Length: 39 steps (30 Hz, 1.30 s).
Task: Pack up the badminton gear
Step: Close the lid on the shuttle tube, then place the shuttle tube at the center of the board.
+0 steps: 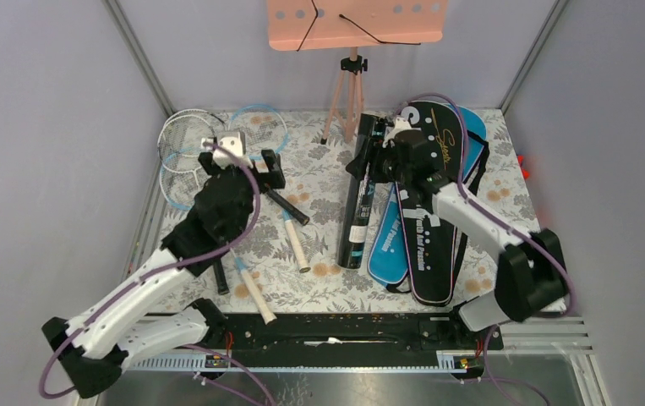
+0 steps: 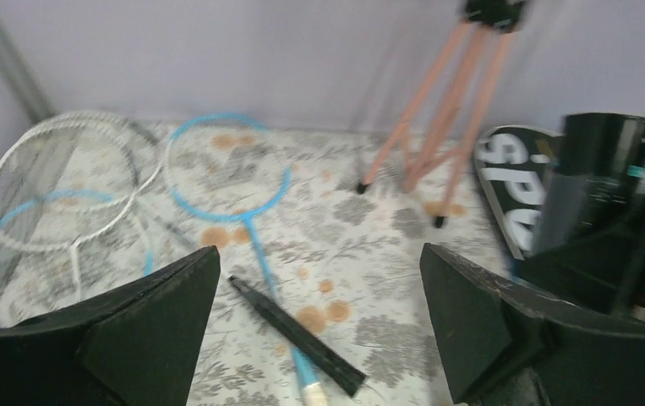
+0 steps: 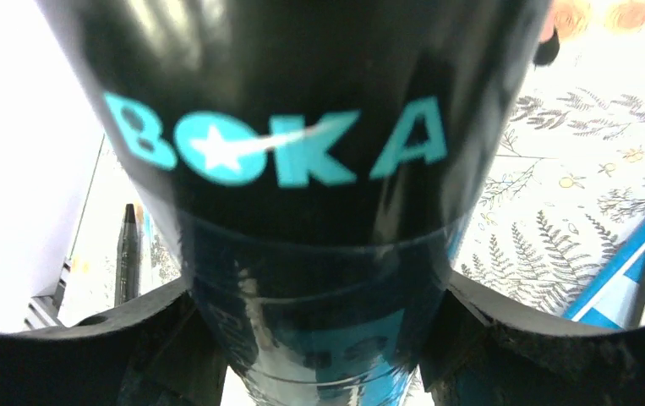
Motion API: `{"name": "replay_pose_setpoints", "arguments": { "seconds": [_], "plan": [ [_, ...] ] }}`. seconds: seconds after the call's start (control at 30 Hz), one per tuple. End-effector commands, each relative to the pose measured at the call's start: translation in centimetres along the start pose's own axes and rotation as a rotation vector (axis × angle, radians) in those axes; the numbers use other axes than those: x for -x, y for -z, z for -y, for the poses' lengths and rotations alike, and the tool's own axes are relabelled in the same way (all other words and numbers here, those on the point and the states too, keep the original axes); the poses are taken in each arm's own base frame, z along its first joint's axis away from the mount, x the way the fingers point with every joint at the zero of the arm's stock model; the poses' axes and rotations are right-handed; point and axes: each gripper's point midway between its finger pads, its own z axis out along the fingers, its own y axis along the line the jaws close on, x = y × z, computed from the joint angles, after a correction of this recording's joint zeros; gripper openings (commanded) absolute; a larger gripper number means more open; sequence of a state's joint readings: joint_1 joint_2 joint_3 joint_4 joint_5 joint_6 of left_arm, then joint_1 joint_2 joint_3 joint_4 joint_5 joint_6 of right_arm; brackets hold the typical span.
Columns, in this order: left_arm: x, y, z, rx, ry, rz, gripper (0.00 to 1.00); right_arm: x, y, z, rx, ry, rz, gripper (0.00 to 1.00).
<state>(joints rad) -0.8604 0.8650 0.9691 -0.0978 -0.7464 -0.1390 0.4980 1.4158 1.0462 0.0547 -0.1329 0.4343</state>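
Several thin rackets lie at the back left: white hoops, a light-blue hoop, and their handles pointing toward me. My left gripper hovers open over a black racket handle, touching nothing. The black tube, marked BOKA, is in the middle, its far end held up off the table. My right gripper is shut on its far end. Beside the tube lie a black bag and a blue bag.
A pink perforated board on tripod legs stands at the back centre, between the rackets and the tube. Grey walls enclose the flowered table on three sides. A black rail runs along the near edge.
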Motion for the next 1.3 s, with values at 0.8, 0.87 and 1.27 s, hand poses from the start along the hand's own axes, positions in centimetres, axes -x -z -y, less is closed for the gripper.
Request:
{"name": "replay_pose_setpoints", "arguments": {
  "seconds": [0.8, 0.87, 1.27],
  "plan": [
    [-15.5, -4.9, -8.3, 0.201, 0.309, -0.302, 0.99, 2.9, -7.2, 8.1, -0.265, -0.108, -0.124, 1.0],
    [-15.8, -4.6, -8.4, 0.202, 0.304, -0.309, 0.99, 2.5, -5.1, 9.8, -0.287, -0.146, -0.109, 1.0],
    [-17.6, -4.2, -7.6, 0.139, 0.292, -0.341, 0.99, -4.3, 7.3, 28.2, -0.608, -0.668, 0.034, 1.0]
  ]
}}
